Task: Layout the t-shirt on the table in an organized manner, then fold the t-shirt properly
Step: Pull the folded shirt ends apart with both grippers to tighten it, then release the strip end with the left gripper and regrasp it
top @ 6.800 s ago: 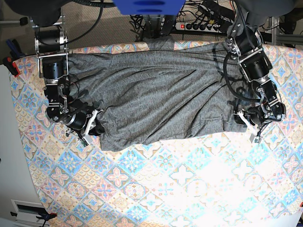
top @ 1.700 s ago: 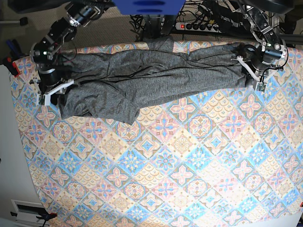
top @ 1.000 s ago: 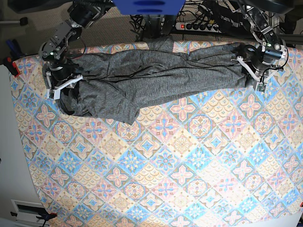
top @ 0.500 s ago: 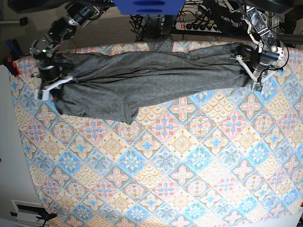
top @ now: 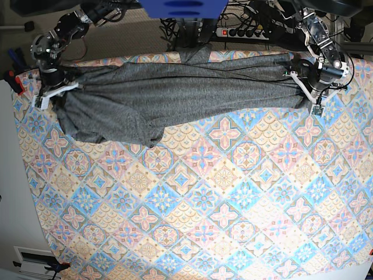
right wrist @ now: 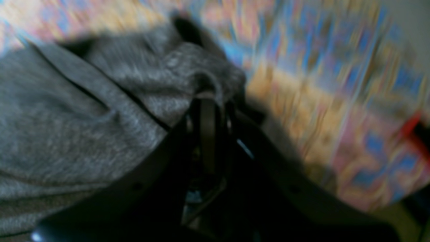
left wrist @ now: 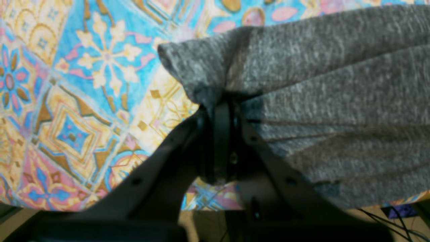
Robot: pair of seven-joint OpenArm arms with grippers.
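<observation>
The dark heather-grey t-shirt (top: 175, 93) is stretched in a long band along the far edge of the table (top: 221, 198), with a looser flap hanging toward the front at its left part. My left gripper (top: 309, 93) is shut on the shirt's right end; the left wrist view shows its jaws (left wrist: 220, 111) pinching a bunched corner of fabric (left wrist: 319, 101). My right gripper (top: 53, 92) is shut on the shirt's left end; the blurred right wrist view shows fabric (right wrist: 100, 117) gathered at the jaws (right wrist: 208, 101).
A power strip (top: 245, 32) and cables lie on the floor behind the table. A red clamp (top: 16, 84) sits at the table's far left corner. The patterned cloth in front of the shirt is bare.
My right gripper has moved up and left toward the far left corner, pulling the shirt tauter and flatter. My left gripper has closed on the right end and moved up and toward the far edge.
</observation>
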